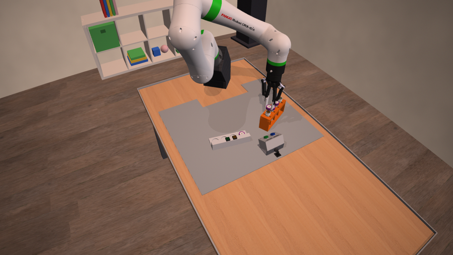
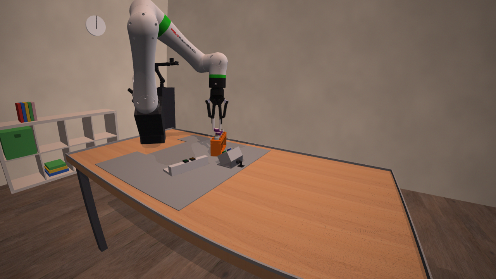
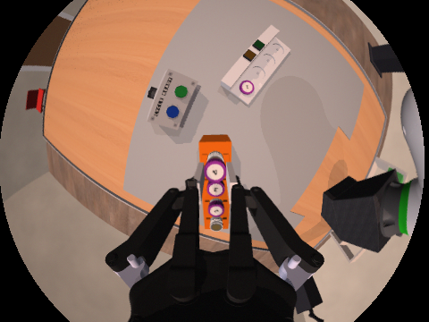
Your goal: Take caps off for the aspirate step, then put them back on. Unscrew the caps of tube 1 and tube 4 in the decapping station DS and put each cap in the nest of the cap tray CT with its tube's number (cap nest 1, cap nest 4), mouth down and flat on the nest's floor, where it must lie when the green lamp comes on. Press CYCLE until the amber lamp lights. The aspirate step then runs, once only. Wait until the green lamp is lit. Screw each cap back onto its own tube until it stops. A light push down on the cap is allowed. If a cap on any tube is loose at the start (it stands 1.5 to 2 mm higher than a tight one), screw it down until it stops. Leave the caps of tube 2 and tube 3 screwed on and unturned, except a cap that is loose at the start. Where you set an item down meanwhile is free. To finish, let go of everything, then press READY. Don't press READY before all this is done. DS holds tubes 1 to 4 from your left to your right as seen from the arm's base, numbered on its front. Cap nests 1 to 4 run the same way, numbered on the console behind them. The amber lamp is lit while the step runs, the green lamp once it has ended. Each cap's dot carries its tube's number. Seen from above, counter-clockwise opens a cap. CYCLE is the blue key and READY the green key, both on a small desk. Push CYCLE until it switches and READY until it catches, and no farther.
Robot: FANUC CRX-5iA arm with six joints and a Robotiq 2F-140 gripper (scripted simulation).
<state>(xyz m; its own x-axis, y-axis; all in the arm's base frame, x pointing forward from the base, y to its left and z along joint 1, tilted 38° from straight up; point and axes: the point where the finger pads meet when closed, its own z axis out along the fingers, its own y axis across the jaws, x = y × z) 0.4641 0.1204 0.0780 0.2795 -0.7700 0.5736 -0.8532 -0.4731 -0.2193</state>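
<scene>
One purple cap (image 3: 214,171) clamped between the narrowly set fingers of the gripper (image 3: 214,182), at the end of the orange decapping station (image 3: 214,141) farthest from the arm's base, second cap (image 3: 247,88) lying in the white cap tray (image 3: 281,54).

Purple cap (image 3: 214,171): four. Tube (image 3: 216,224): four. Cap nest (image 3: 271,56): four. Key (image 3: 180,91): two. Lamp (image 3: 257,45): two.

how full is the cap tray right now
One nest of four is filled. A purple cap lies in the end nest of the cap tray; the other three nests show bare.
</scene>
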